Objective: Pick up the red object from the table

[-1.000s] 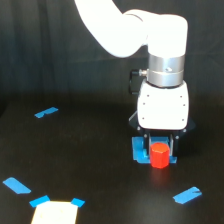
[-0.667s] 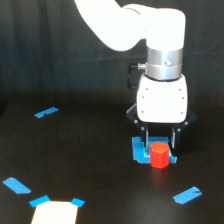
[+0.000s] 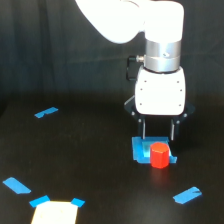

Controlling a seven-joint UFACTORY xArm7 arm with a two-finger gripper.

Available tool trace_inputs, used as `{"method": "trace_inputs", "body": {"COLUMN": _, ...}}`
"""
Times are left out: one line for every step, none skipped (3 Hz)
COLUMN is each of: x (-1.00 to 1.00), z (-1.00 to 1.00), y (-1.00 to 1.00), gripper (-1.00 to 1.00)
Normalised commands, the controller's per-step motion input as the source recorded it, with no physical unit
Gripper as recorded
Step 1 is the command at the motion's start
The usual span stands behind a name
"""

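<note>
one red object (image 3: 160,155), one gripper (image 3: 158,136)

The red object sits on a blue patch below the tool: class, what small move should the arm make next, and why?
Probably a short straight rise. The tool hangs above the red object, fingers apart and not around it, roughly in line with it. The object stands on the blue patch on the table. Rising further would clear the object.

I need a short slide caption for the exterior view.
Gripper hangs above the red object on the table.
</note>
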Motion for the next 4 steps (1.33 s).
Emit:
{"method": "trace_inputs", "body": {"x": -1.00, "z": -1.00, "y": 0.20, "gripper": 1.00}}
{"method": "trace_inputs", "body": {"x": -0.35, "z": 0.82, "y": 1.00, "gripper": 1.00}}
{"method": "trace_inputs", "body": {"x": -0.80, "z": -0.88, "y": 0.41, "gripper": 1.00}}
{"method": "trace_inputs", "body": {"x": -1.00, "z": -1.00, "y": 0.08, "gripper": 1.00}}
